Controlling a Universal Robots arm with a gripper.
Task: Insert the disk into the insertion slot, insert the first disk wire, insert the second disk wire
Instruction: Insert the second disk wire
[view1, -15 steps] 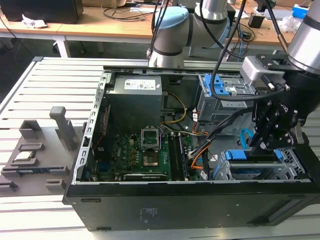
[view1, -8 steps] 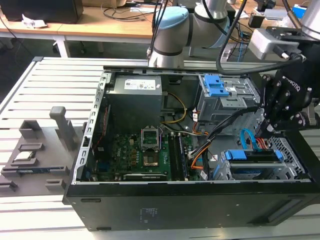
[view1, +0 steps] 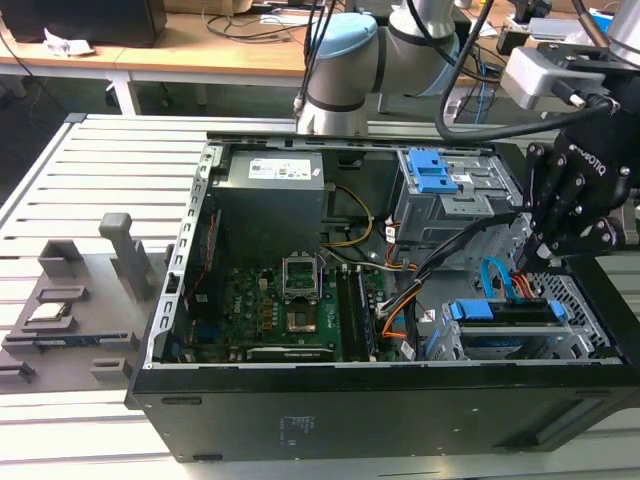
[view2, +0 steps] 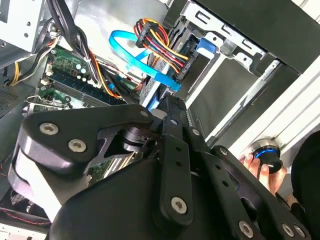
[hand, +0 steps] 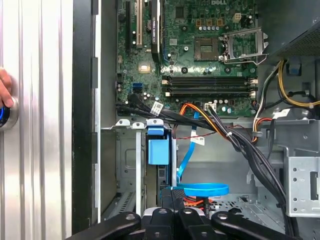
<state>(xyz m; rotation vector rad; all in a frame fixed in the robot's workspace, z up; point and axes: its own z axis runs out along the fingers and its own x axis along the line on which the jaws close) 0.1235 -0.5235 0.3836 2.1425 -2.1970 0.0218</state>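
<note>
The disk (view1: 505, 312), in its blue frame, sits inside the insertion slot (view1: 578, 318), the metal cage at the case's front corner on the exterior view's right. My gripper (view1: 541, 256) hangs just above the cage's back end. In the second wrist view the first disk wire (view2: 167, 52), a red, orange and black bundle, runs to the back of the disk. The second disk wire (view2: 150, 74) loops down to my gripper (view2: 172, 100), which looks shut on its dark end. In the first wrist view the blue loop (hand: 205, 189) leaves my shut fingertips (hand: 168, 196) beside the frame's blue tab (hand: 159, 150).
A thick black cable bundle (view1: 450, 255) crosses from the motherboard (view1: 270, 300) toward the cages. A second grey cage with a blue tab (view1: 435, 175) stands behind. A person's hand (view2: 252, 165) rests on a round button (view2: 267, 155) outside the case. A grey fixture (view1: 70, 300) lies at the exterior view's left.
</note>
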